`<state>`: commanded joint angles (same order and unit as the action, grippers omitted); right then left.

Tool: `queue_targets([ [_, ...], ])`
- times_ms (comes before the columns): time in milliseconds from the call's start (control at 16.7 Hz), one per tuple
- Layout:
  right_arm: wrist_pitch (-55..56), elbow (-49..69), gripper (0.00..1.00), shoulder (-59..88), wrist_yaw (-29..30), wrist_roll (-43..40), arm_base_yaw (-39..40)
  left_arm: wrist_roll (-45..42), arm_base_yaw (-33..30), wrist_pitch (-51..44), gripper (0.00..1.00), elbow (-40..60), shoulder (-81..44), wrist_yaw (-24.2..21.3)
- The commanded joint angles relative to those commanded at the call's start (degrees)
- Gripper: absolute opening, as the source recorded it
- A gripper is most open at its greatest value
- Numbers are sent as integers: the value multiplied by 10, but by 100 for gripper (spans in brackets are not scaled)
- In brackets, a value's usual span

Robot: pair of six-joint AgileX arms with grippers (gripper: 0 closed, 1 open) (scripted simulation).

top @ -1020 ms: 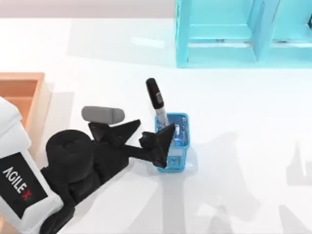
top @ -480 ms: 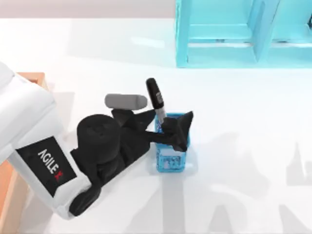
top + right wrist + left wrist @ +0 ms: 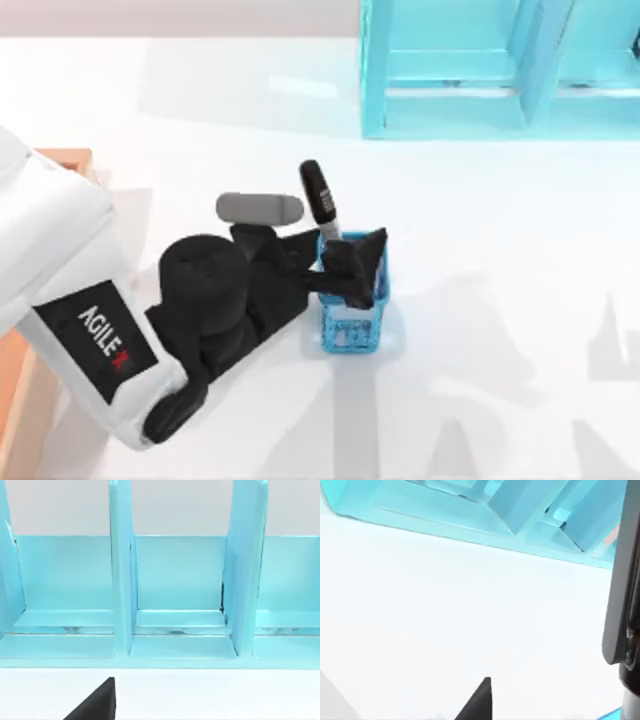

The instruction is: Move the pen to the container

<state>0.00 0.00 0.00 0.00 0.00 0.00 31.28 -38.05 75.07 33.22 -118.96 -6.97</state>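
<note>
On the worktop (image 3: 500, 300) I count one pen (image 3: 320, 205), one blue mesh cup (image 3: 352, 325), one turquoise shelf unit (image 3: 480, 70) and one wooden tray (image 3: 70, 160) at the left edge. One arm (image 3: 70, 300) reaches across, ending in one gripper (image 3: 345, 265) over the cup.
</note>
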Motion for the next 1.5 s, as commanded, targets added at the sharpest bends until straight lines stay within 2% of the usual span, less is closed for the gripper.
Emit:
queue_targets([
  [360,0,0,100,0,0,0,0,0,0,0,2,0,0,0],
  [420,0,0,100,0,0,0,0,0,0,0,0,0,0,0],
  [1020,0,0,100,0,0,0,0,-4,12,-4,0,3,18,-3],
  [1260,0,0,100,0,0,0,0,-14,70,-88,0,5,101,-53],
  [1500,0,0,100,0,0,0,0,-32,160,-245,0,8,240,-139],
])
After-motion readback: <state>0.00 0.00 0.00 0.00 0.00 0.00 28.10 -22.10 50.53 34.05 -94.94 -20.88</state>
